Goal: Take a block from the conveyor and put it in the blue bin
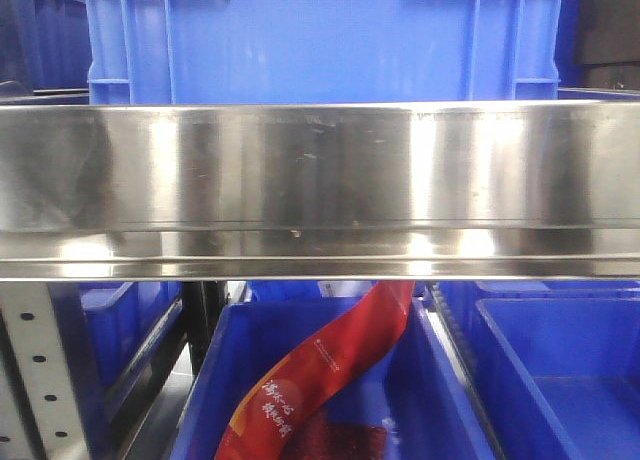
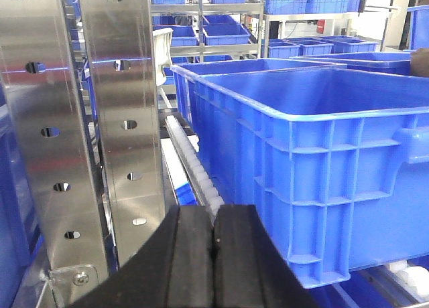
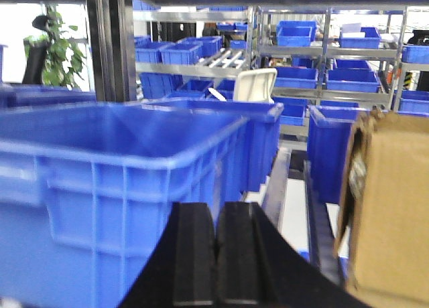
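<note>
The light-blue block and the red-framed conveyor are out of view in all three views. My left gripper [image 2: 213, 217] is shut and empty, its black pads pressed together, just left of a large blue bin [image 2: 322, 161] on a roller rack. My right gripper [image 3: 216, 217] is shut and empty too, beside the right wall of another large blue bin [image 3: 107, 187]. In the front view a blue bin [image 1: 320, 40] stands on a steel shelf, and more blue bins [image 1: 560, 370] sit below it.
A wide steel shelf rail [image 1: 320, 190] crosses the front view close up. A red printed bag [image 1: 320, 380] lies in a lower bin. Perforated steel uprights [image 2: 87, 120] stand left of my left gripper. A cardboard box [image 3: 389, 207] stands right of my right gripper. Racks of blue bins fill the background.
</note>
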Controlling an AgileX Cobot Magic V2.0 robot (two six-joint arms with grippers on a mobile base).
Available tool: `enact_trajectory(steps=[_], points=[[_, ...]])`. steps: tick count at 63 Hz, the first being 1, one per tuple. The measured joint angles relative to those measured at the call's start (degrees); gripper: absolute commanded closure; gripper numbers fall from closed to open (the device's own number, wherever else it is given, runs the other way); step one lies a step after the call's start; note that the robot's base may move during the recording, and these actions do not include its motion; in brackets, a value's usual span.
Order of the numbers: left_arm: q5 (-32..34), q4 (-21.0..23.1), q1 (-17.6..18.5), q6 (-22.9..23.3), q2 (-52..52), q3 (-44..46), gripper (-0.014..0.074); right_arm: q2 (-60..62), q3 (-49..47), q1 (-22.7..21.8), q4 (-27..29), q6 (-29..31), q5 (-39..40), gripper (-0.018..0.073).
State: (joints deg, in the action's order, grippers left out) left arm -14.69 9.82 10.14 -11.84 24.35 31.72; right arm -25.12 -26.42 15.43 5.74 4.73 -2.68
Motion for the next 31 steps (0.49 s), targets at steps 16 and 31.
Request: enact_trajectory(steps=[16, 31], points=[[0.0, 0.0, 0.0, 0.0, 0.0, 0.0, 0.0707, 9.62, 11.14, -6.21, -0.72, 0.0, 3.36, 0.0727], [0.0, 0.0, 0.0, 0.0, 0.0, 0.0, 0.0707, 17.18, 21.95, -13.34, 0.8, -0.47, 4.43, 0.0727]])
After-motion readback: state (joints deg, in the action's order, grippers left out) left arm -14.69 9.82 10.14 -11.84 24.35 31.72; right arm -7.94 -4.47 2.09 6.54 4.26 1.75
